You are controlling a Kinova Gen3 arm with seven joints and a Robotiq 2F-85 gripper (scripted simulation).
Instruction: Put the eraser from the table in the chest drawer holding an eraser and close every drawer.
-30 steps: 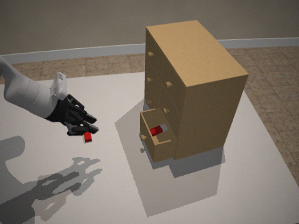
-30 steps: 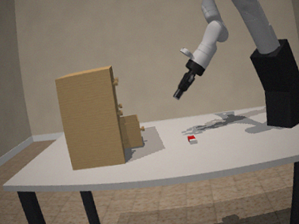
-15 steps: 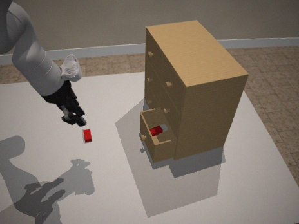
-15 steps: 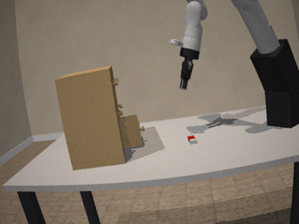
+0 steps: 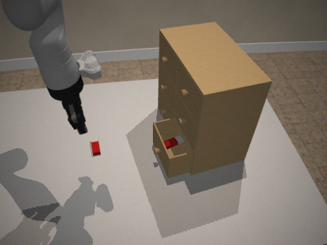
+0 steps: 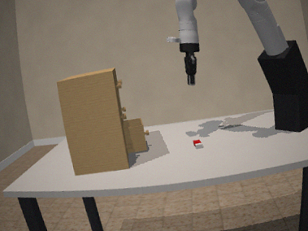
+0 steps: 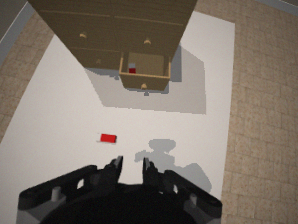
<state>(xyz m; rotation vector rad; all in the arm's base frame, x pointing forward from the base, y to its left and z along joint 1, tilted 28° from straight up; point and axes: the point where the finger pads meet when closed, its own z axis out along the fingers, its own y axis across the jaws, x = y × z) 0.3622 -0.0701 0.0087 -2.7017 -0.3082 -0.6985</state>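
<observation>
Two erasers are seen: one lies on the white table, the other sits inside a drawer. One wooden chest stands right of centre in the top view, and one arm with one gripper hangs at the left of that frame. Six knobs can be counted on the chest's front in the top view, arranged in two columns; only one drawer, at the bottom of the chest, is pulled out.

The eraser on the table is shown as a small flat red block with a pale band along one edge. It lies left of centre in the top view, well apart from the chest, and just below and right of the fingertips in the frame. In the exterior view the same piece is seen low in the middle, with the gripper held high above the table and pointed downward.

The eraser in the drawer is red as well, with a pale piece beside it at the back of the tray.

In the wrist view the fingers are seen at the bottom of the frame, partly closed, with a narrow gap left between them and nothing held in it.
</observation>
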